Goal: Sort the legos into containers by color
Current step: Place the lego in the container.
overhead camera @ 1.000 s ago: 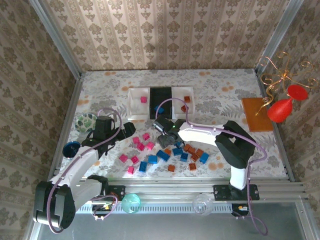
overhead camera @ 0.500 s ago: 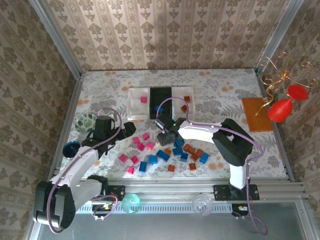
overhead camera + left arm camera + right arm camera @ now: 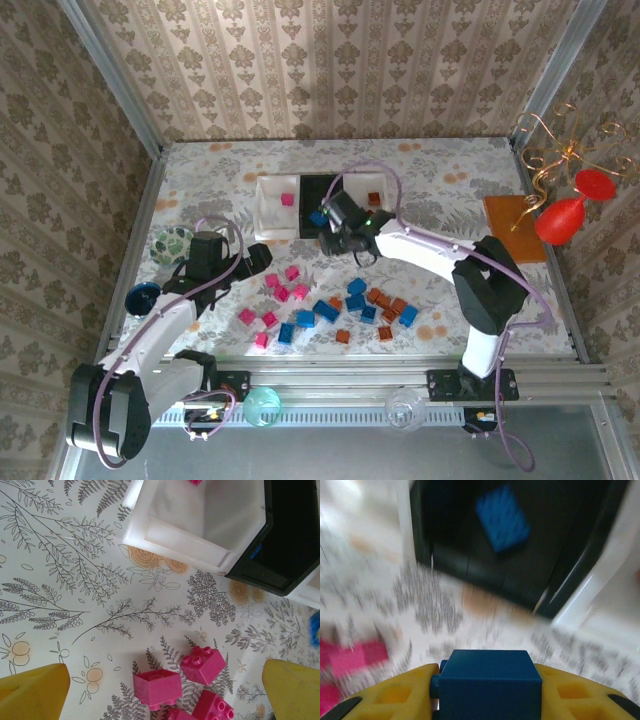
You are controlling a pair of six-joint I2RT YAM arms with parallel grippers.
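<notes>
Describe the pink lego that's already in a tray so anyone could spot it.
Three joined trays sit mid-table, toward the back. The left white tray holds one pink lego, alone inside it, while the other pink legos lie loose on the table nearer the front edge.

The top external view looks steeply down from above and behind the arm bases, covering the whole floral-patterned table. The left wrist view looks almost straight down, close over the table, with a white rectangular plastic tray and a black rectangular plastic tray at its upper right. The blurred right wrist view faces forward and down, low and near. All three share that black tray.
</notes>
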